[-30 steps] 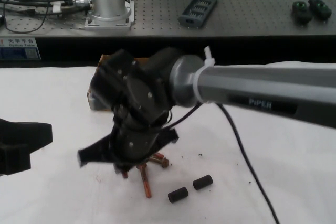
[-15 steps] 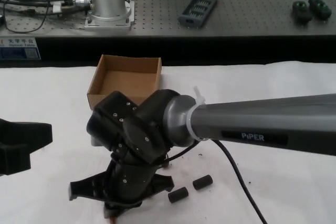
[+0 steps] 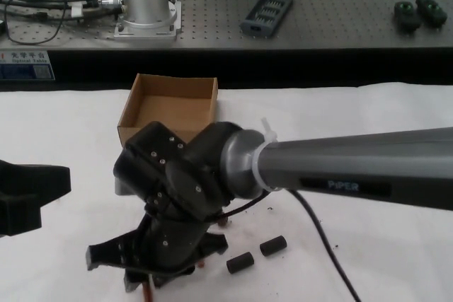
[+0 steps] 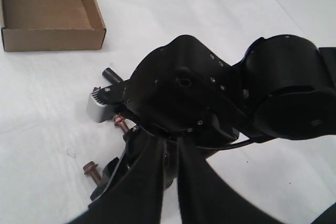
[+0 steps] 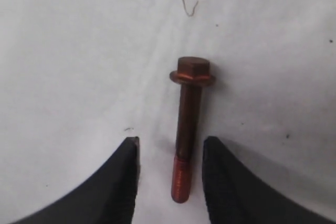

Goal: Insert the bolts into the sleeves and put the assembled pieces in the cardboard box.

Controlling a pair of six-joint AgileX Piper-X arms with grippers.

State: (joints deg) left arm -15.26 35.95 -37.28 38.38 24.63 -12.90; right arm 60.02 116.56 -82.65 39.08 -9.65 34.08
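Right gripper (image 5: 170, 141) low over table (image 3: 396, 259). Fingers open, gap much wider than bolt (image 5: 188, 124) shank, straddling threaded end without touching; likely lined up for pinch. Bolt lies flat, head away from fingers. Bare cloth all round it. Another bolt (image 4: 121, 123) and sleeves (image 3: 240, 262) near. Box (image 3: 129, 114) beyond, top open. Left gripper (image 3: 28, 196) well apart.

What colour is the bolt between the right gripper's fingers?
The bolt is coppery reddish-brown; the right wrist view shows it best.
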